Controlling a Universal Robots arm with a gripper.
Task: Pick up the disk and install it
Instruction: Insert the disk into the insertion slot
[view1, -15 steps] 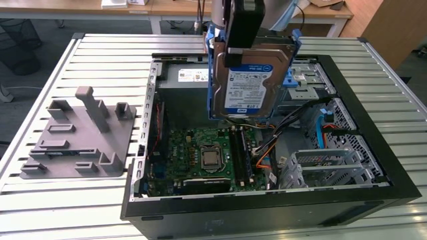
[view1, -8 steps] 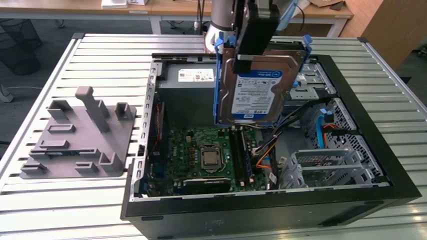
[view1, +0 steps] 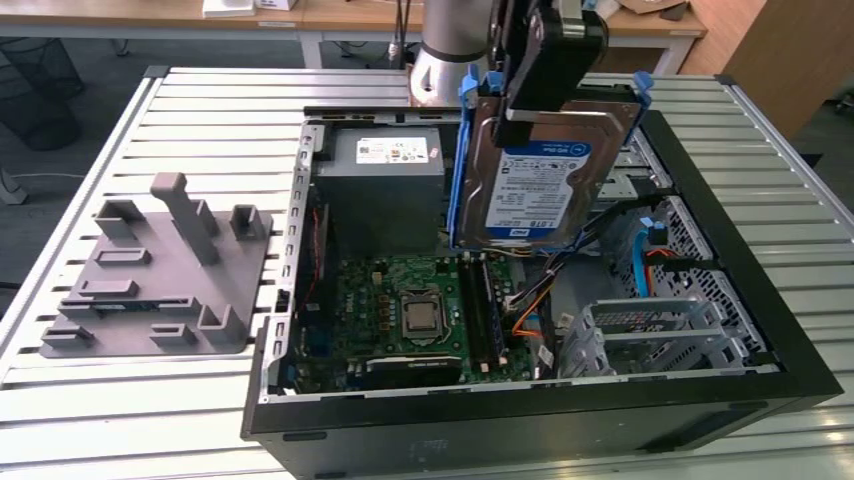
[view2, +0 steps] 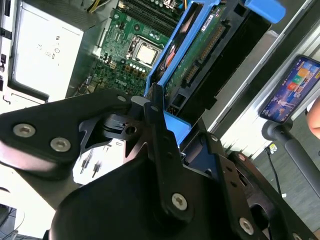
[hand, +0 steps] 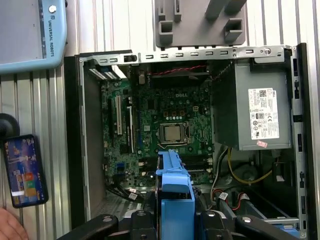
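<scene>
Aloft, claw (view1: 530, 105) clamped on disk (view1: 547, 150) over open case (view1: 534, 422), label (view1: 531, 190) in exterior view, circuit board (view2: 200, 46) in second wrist view.

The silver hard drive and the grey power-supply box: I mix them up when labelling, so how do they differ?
The silver hard drive in its blue plastic carrier hangs roughly upright above the open black computer case, clamped by the gripper; the grey metal power-supply box sits mounted inside it. The drive is thin, the box bulky. Both are rectangular and labelled.
</scene>
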